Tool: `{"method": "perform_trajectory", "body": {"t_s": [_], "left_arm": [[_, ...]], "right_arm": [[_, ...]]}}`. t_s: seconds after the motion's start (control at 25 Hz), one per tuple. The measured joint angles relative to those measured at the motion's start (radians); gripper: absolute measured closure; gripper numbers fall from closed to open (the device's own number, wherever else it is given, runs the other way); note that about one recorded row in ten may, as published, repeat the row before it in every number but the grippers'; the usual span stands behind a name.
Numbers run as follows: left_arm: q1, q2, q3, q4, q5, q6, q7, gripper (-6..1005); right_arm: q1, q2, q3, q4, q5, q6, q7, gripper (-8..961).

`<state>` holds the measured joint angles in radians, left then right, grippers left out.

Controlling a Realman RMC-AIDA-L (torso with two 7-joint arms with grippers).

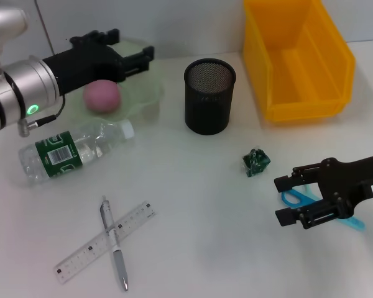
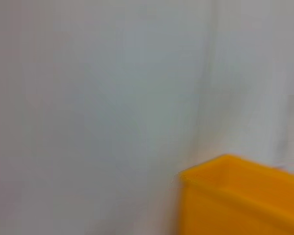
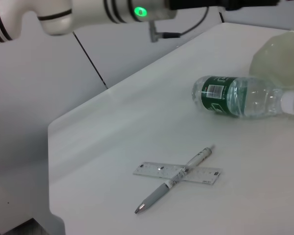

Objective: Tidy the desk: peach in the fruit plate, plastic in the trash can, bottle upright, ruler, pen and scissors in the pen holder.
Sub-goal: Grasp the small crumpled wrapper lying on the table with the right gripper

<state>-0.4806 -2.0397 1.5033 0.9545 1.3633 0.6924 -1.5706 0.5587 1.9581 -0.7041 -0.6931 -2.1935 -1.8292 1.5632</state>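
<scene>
A pink peach lies on the pale green fruit plate at the back left. My left gripper hovers open just above them, holding nothing. Nearer, the clear bottle with a green label lies on its side. A grey pen lies crossed over a clear ruler at the front left; both show in the right wrist view, pen over ruler, beyond them the bottle. Crumpled green plastic sits mid-table. My right gripper is open over the blue scissors.
The black mesh pen holder stands upright at the centre back. A yellow trash can bin sits at the back right, its corner also in the left wrist view as the bin. The table edge runs beyond the ruler.
</scene>
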Motion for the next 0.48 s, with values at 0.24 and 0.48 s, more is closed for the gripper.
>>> {"method": "perform_trajectory", "body": {"t_s": [0.24, 0.48], "left_arm": [[0.003, 0.018, -0.070, 0.075, 0.164, 0.285, -0.174, 184], [0.002, -0.009, -0.118, 0.142, 0.324, 0.411, -0.276, 184]], "right_arm": [[-0.001, -0.004, 0.000, -0.002, 0.000, -0.001, 0.003, 189], [0.001, -0.005, 0.000, -0.002, 0.000, -0.003, 0.003, 192]]}}
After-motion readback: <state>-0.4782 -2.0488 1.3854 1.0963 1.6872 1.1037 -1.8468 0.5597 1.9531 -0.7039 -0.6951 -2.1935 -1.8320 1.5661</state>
